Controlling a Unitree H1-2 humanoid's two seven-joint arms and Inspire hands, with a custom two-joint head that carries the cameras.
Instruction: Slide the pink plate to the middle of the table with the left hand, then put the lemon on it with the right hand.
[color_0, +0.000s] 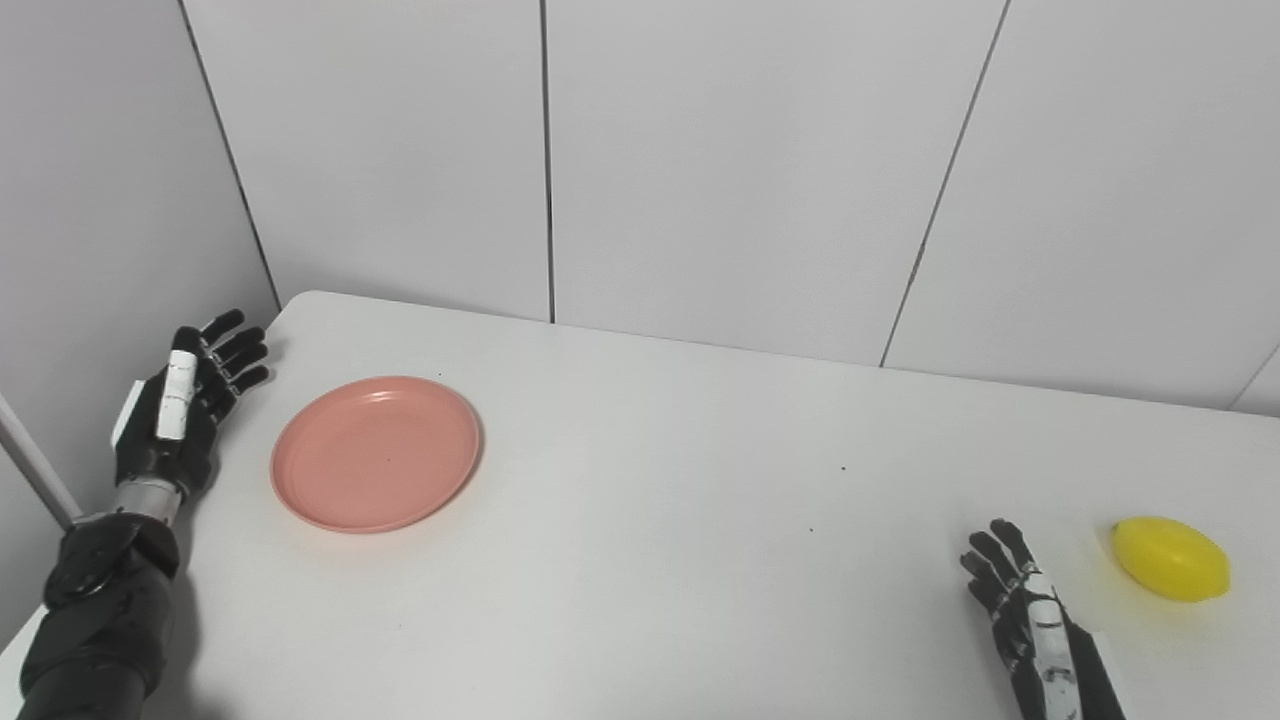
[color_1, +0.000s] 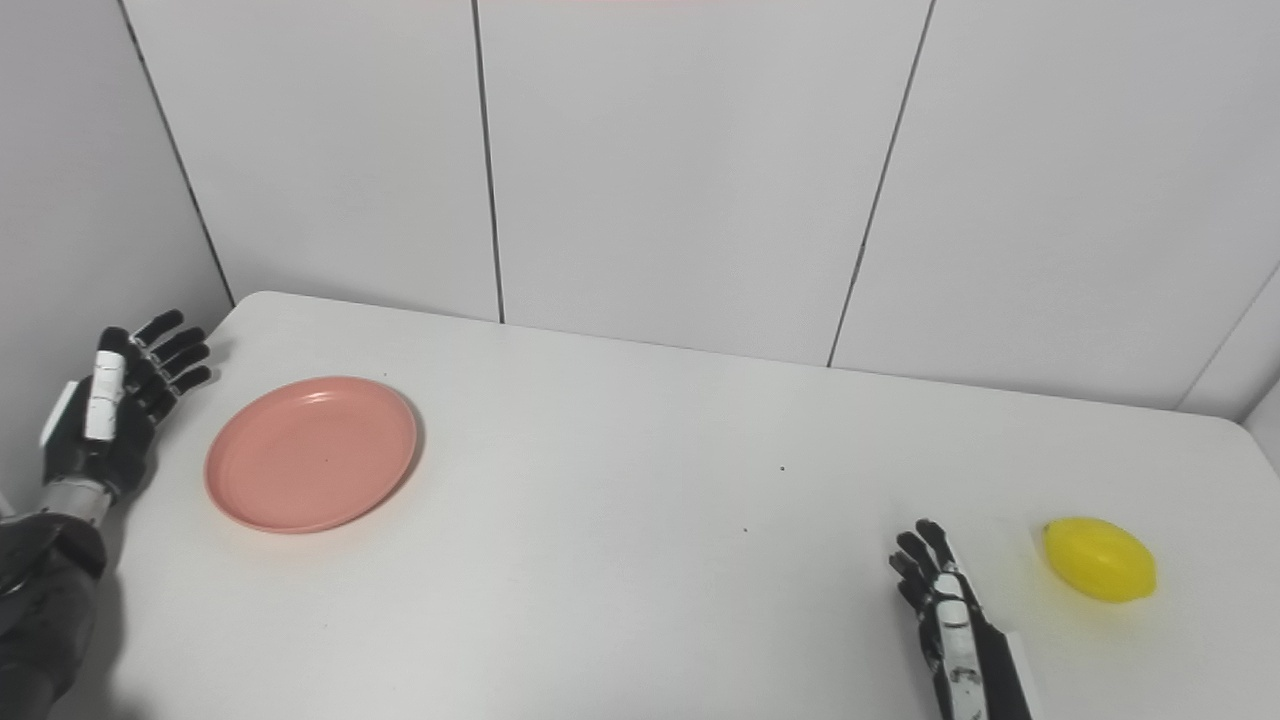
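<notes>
A round pink plate lies flat on the left part of the white table. My left hand stands edge-up just left of it, open, fingers stretched toward the wall, a small gap from the plate's rim. A yellow lemon rests near the right front of the table. My right hand is open at the front edge, a short way left of the lemon, holding nothing. In the right eye view the plate and lemon sit the same way.
White wall panels rise right behind the table's far edge. The table's rounded far-left corner lies just beyond my left hand. A broad stretch of bare tabletop separates the plate from the lemon.
</notes>
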